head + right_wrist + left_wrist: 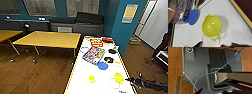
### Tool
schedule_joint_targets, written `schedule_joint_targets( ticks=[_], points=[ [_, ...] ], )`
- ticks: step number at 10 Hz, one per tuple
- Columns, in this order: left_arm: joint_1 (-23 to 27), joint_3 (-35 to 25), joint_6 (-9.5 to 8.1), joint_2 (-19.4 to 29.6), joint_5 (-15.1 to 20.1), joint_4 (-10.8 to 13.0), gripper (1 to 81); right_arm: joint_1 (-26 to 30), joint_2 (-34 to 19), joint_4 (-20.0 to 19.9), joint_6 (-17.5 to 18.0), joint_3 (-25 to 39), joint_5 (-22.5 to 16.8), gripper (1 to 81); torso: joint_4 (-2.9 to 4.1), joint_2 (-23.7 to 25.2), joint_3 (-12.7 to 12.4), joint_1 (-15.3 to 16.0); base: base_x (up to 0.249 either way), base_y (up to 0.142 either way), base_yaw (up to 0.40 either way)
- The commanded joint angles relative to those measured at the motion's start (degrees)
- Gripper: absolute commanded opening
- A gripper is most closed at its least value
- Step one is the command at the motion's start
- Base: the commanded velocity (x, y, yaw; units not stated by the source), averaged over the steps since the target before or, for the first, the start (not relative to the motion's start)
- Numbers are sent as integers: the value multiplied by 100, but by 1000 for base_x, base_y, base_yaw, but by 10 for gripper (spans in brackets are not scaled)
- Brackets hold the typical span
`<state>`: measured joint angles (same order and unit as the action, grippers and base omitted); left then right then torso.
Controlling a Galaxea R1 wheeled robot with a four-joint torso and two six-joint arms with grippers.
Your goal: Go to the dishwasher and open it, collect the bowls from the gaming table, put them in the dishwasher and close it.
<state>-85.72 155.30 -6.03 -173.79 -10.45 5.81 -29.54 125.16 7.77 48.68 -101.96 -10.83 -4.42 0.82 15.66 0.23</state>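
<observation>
The right gripper (130,80) hangs just right of a yellow-green bowl (119,77) at the near right of the gaming table (77,82); whether its fingers are apart I cannot tell. The right wrist view reveals the bowl's perforations and handles (211,25), a blue paddle (193,16) beside it.

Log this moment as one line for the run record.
stage: at long white gaming table with yellow edge | right gripper: above yellow-green perforated plastic bowl, no contact visible | blue table-tennis paddle: beside the bowl
</observation>
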Motion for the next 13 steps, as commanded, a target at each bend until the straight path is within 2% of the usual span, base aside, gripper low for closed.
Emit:
schedule_joint_targets(
  ticks=[1,2,5,6,8,10,13],
  points=[
    [69,18,6,19,333,-28,811,936,-322,-12,28,-16,-104,811,0,0,0,0,0,0,0],
    [77,18,6,19,333,-28,811,962,-322,-12,28,-16,-104,811,0,0,313,0,0,0,0],
    [95,18,6,10,333,-28,811,1015,-331,-21,28,2,-104,811,0,0,666,0,0,0,0],
    [95,18,6,10,333,-28,811,1032,-331,-38,37,-16,-104,811,0,-2,441,2,0,0,0],
    [95,18,6,10,333,-28,811,1103,-331,-82,54,-103,-95,811,0,-7,564,4,0,0,0],
    [95,18,6,10,333,-28,811,1138,-235,-65,212,-296,-95,811,0,-7,568,4,0,0,0],
    [95,27,6,28,333,-28,811,1103,178,-73,238,-761,-95,811,0,-7,568,4,0,0,0]
  ],
)
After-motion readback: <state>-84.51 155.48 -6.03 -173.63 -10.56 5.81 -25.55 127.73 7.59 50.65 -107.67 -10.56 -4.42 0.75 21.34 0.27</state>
